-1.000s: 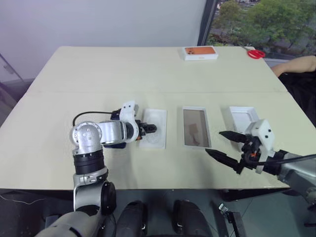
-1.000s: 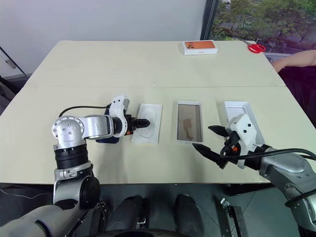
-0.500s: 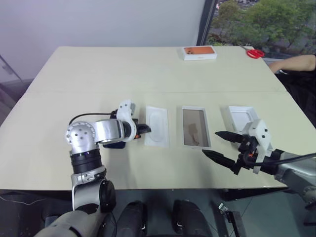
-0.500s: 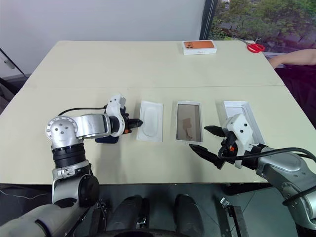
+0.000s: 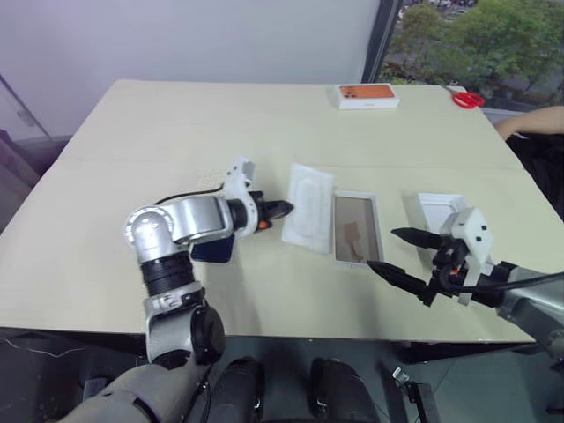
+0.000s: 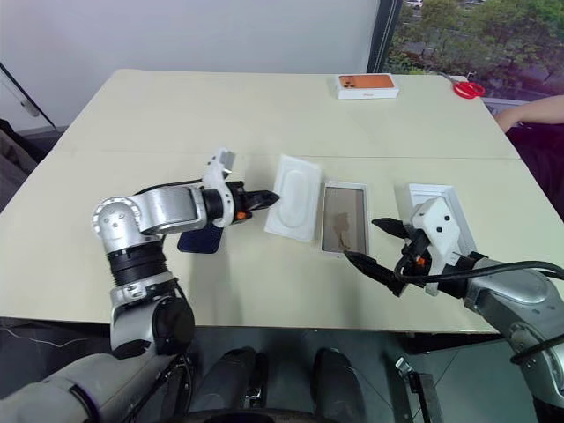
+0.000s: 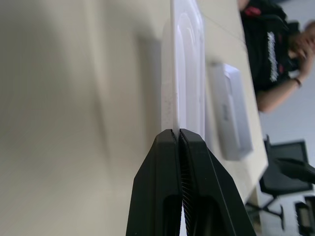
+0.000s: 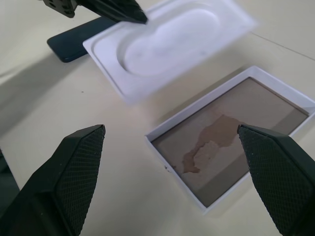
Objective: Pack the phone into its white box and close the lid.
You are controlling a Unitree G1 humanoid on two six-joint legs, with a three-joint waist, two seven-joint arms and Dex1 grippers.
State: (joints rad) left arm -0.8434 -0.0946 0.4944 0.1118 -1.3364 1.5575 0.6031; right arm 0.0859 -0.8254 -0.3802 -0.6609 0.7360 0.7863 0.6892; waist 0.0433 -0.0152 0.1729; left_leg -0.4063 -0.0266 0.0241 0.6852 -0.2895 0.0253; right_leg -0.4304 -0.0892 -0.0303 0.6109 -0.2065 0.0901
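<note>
My left gripper (image 5: 286,210) is shut on the near edge of a white insert with an oval recess (image 5: 308,204) and holds it tilted above the table, beside the white box (image 5: 357,195). The left wrist view has the fingers (image 7: 167,147) pinching the thin insert (image 7: 189,73). The white box lies open, showing its brownish floor (image 8: 256,113). Under my left forearm the dark phone (image 6: 201,240) lies flat on the table. The lid (image 6: 432,198) rests white side up at the right, partly behind my right gripper (image 5: 382,249). That gripper is open and empty, near the box's front right corner.
An orange-topped box (image 5: 365,94) and red scissors (image 5: 467,99) lie at the table's far right. A person's arm (image 5: 533,123) rests by the right edge. The table's front edge runs just below both arms.
My left gripper has closed on the insert's edge and lifted it up and to the right, tilting it toward the white box. The right arm has kept still. The camera view shifted.
</note>
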